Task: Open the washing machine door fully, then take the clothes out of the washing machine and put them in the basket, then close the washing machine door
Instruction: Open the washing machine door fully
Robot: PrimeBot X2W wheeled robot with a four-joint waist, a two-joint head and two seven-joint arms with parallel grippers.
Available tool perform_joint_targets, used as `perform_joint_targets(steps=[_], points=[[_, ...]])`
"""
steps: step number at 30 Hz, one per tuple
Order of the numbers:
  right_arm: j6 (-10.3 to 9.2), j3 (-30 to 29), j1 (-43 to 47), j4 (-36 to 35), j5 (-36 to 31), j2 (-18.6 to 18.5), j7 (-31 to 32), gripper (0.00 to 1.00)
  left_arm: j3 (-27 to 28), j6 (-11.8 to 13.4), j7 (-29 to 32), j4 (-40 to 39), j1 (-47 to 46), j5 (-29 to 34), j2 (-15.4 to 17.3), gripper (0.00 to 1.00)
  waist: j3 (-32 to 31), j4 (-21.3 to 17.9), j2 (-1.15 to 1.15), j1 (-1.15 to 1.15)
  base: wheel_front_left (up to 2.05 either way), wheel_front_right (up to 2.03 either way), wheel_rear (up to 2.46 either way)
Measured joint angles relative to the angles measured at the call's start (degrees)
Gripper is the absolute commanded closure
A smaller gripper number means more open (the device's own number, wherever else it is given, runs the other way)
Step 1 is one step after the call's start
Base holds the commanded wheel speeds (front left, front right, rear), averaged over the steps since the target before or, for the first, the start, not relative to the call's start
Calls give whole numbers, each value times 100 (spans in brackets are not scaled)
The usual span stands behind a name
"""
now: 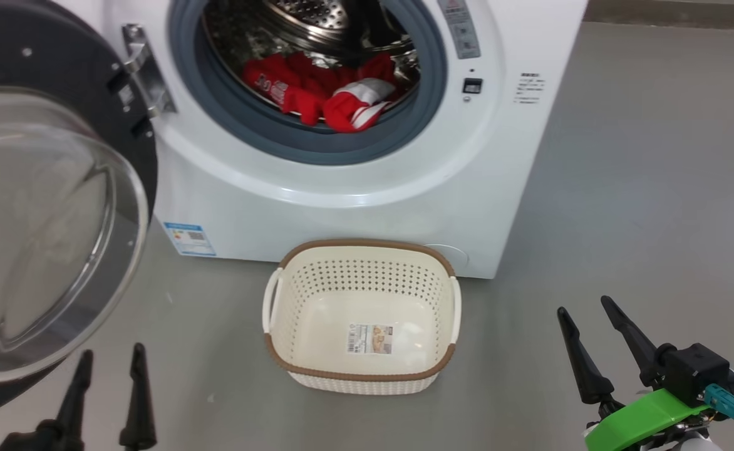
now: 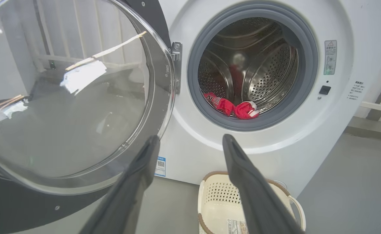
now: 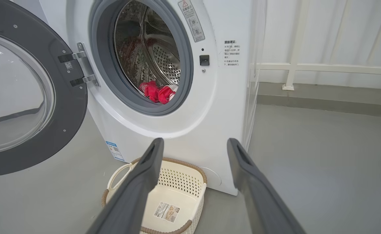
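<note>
door (image 1: 47, 207) hinged open leftward | basket (image 1: 367, 243) long axis left-right, mouth up

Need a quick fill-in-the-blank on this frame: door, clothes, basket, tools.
1. The washing machine door hangs open on the robot's ____ side.
2. The red clothes lie in the steel ____ of the washing machine.
3. The basket holds only a paper ____.
4. The left tool and right tool are both ____, holding nothing.
Missing: left; drum; label; open.

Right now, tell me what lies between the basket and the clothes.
In the head view, the white front of the washing machine and its grey rubber ring separate the basket from the clothes.
</note>
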Motion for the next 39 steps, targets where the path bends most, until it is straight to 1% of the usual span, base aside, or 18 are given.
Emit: perform_joint_targets(steps=[8,15,22,28,39], points=[[0,-137,4,-60,0,22,0,0,-492,0,0,-102,105,-203,30,0,59,-420,0,0,0,0,0],[0,-186,3,-80,0,66,0,0,-621,0,0,-183,106,-219,49,0,143,-756,0,0,0,0,0],[0,-303,4,-109,0,73,0,0,-736,0,0,-222,107,-220,52,0,192,-979,0,0,0,0,0],[0,-369,4,-112,0,86,0,0,-836,0,0,-272,107,-222,125,0,231,-1064,0,0,0,0,0],[0,-387,4,-142,-2,109,0,0,-812,0,0,-374,107,-208,147,0,258,-1037,0,0,0,0,0]])
